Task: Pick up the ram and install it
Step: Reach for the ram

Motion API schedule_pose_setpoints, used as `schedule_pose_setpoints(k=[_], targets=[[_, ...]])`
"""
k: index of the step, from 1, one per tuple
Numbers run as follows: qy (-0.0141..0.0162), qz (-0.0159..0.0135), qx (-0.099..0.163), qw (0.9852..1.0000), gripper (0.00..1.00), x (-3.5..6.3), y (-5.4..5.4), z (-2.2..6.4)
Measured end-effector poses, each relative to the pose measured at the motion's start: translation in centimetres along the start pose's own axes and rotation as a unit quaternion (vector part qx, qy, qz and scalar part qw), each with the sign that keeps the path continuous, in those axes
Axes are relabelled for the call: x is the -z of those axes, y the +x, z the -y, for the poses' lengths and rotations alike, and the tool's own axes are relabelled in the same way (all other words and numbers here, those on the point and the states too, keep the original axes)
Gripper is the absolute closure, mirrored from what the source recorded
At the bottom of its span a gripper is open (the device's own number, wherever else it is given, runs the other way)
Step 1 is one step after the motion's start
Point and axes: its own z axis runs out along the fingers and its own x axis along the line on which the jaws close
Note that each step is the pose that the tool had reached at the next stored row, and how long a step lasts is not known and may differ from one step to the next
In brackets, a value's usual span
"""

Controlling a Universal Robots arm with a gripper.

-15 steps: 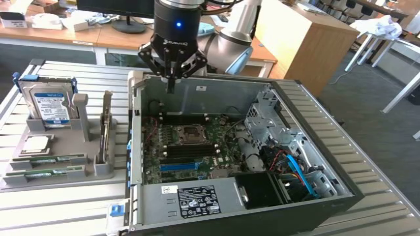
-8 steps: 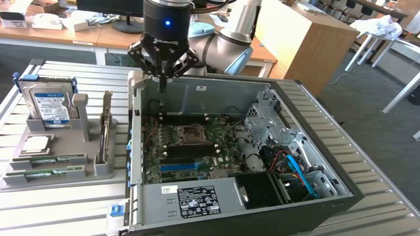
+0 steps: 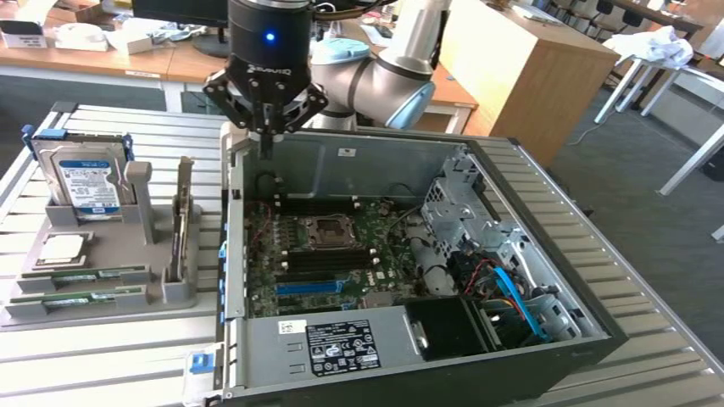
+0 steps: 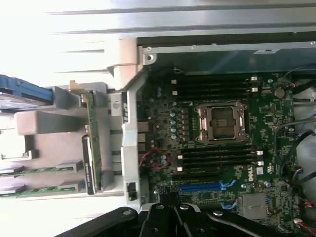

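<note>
Fingers clenched on nothing, upper centre-left in the exterior view, over the case wall. The ram lies flat in the grey tray, lower left, another ram just beside it.

Green ram, black hand

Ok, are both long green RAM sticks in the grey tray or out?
In: one long green RAM stick and its twin lie flat in the grey tray.

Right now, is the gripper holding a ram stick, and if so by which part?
Nothing is held: the gripper is shut and empty over the computer case; the ram and its twin lie in the grey tray.
</note>
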Motion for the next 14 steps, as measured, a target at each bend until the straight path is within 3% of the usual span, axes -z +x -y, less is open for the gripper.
schedule_pose_setpoints(k=[14], targets=[[0.0, 0.0002, 0.0, 1.0, 0.9, 0.08, 3.0, 0.23]])
